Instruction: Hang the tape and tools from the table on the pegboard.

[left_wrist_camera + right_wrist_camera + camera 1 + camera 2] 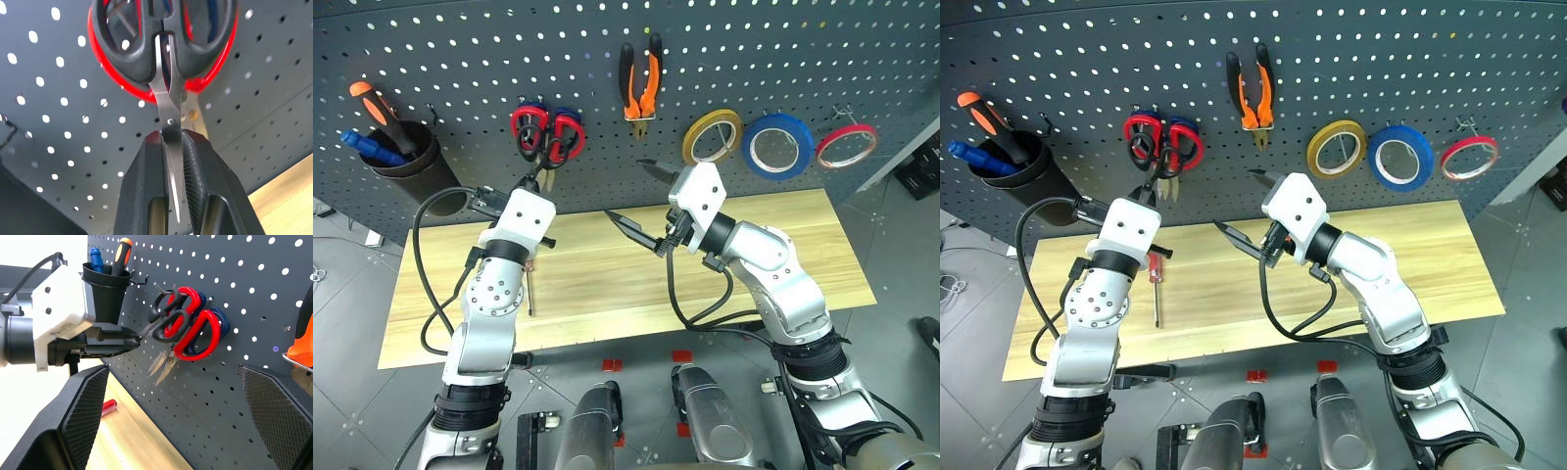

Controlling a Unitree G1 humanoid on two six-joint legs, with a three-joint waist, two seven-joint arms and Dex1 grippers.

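Nearest, on the pale wood table (1410,284), the slim red-handled screwdriver (1157,284) lies toward the left end, not yet hung and, by the look of it, the last piece left. Above it the left gripper (171,142) pinches the thin steel blades of the small black scissors (164,320), their glossy plastic loops raised to a hook in front of the larger red scissors (195,333); this hanging looks under way, not finished. The right gripper (636,201) hangs empty over the table's middle, ribbed pads wide apart. Farthest, on the matt grey perforated pegboard (783,49), the pliers (641,83) and the blue tape (778,147) already hang.
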